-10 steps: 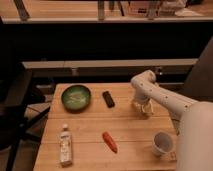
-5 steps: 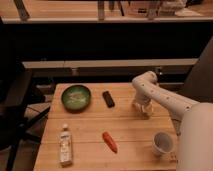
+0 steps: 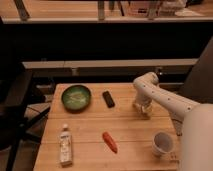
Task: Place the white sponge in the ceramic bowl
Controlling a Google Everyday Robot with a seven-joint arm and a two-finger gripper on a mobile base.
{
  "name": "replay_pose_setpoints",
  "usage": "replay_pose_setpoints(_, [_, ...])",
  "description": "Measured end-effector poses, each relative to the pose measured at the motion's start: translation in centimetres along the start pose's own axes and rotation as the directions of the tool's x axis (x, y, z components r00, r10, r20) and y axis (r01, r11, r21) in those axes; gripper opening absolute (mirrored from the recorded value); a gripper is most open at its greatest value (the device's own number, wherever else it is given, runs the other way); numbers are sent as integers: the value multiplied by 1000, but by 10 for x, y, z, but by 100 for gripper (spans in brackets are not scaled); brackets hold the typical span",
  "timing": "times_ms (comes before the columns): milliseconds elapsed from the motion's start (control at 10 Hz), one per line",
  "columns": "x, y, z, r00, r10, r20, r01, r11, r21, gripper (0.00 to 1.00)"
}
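A light wooden bench [image 3: 125,127] carries everything. The white robot arm [image 3: 165,100] bends down from the right, and its gripper [image 3: 142,107] points downward at the bench's right rear area, low over the boards. Its fingers stand spread apart, released, clamped on nothing. The small white sponge [image 3: 143,110] lies on the bench right at the gripper's tip, largely hidden by it; whether the two touch cannot be told.

The round dark green ceramic bowl [image 3: 76,97] sits well apart from the sponge at the bench's left rear, with only its mottled lighter green inside showing. Between bowl and gripper, just right of the bowl, lies a small black oblong object [image 3: 108,99]. Nearer the front are three more things: a white bottle [image 3: 65,145] lying at the left, an orange-red carrot-shaped item [image 3: 110,142] in the middle, and a white cup [image 3: 162,144] at the right.
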Motion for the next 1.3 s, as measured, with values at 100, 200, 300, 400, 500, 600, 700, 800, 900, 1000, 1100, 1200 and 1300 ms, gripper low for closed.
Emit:
replay_pose_setpoints(100, [0,1,0,1000,2,0,-2,1000,1,70])
replay_pose_setpoints(200, [0,2,0,1000,4,1,-4,1000,3,62])
replay_pose_setpoints(300, [1,2,-1,1000,5,0,-5,1000,4,53])
replay_pose_setpoints(400, [1,2,-3,1000,6,0,-6,1000,6,39])
replay_pose_setpoints(500, [1,3,-3,1000,8,1,-8,1000,6,31])
replay_pose_setpoints(600, [0,5,-4,1000,11,-3,-11,1000,3,21])
replay_pose_setpoints(700, [-1,3,-10,1000,9,-14,-9,1000,5,10])
replay_pose_setpoints(800, [-6,-4,-14,1000,4,-21,-4,1000,5,3])
replay_pose_setpoints(900, [-11,-11,-20,1000,-2,-28,2,1000,3,0])
replay_pose_setpoints(1000, [-19,-28,-27,999,-11,-39,11,1000,2,0])
replay_pose_setpoints(1100, [-24,-37,-31,999,-21,-47,21,1000,1,0])
replay_pose_setpoints(1200, [-27,-42,-37,998,-31,-56,31,1000,1,0])
replay_pose_setpoints(1300, [-26,-44,-41,997,-37,-66,37,999,-2,0])
